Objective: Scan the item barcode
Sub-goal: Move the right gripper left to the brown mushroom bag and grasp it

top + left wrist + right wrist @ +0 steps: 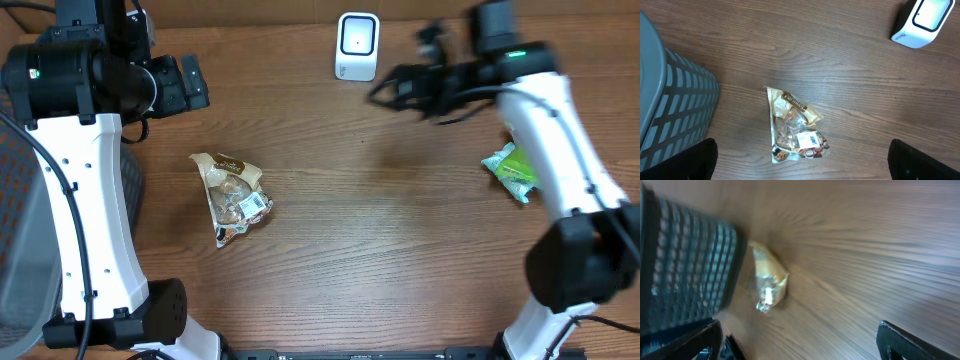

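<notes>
Snack bag [232, 195] lay flat on the table [380, 230], barcode label up, well left of the scanner [357, 45] | I saw left gripper [190, 85] spread wide, empty | right gripper [385, 92] blurred in overhead — fingers apart, grasping nothing

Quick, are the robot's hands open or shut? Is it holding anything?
Left gripper: open, holding nothing.
Right gripper: open, holding nothing.
</notes>
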`<state>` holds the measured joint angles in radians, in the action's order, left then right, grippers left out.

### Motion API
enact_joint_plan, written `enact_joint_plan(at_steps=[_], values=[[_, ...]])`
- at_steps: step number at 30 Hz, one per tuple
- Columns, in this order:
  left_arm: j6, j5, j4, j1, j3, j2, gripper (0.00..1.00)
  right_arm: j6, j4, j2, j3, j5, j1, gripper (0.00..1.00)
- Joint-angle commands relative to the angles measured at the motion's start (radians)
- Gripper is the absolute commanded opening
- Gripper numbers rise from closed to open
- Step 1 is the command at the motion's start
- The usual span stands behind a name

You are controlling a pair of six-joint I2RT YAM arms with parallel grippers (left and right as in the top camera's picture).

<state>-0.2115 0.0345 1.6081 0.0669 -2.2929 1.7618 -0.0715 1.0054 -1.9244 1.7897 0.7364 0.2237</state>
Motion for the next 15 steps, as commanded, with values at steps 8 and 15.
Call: enact_joint_plan(at_steps=[8, 15], values=[[-0.017, 0.010, 0.000, -0.004, 0.000, -0.016, 1.00, -0.124, -0.174, -0.218, 0.002, -0.123, 0.352, 0.96], [-0.017, 0.010, 0.000, -0.004, 0.000, -0.016, 1.00, -0.181, -0.328, -0.352, 0.002, -0.145, 0.476, 0.94]])
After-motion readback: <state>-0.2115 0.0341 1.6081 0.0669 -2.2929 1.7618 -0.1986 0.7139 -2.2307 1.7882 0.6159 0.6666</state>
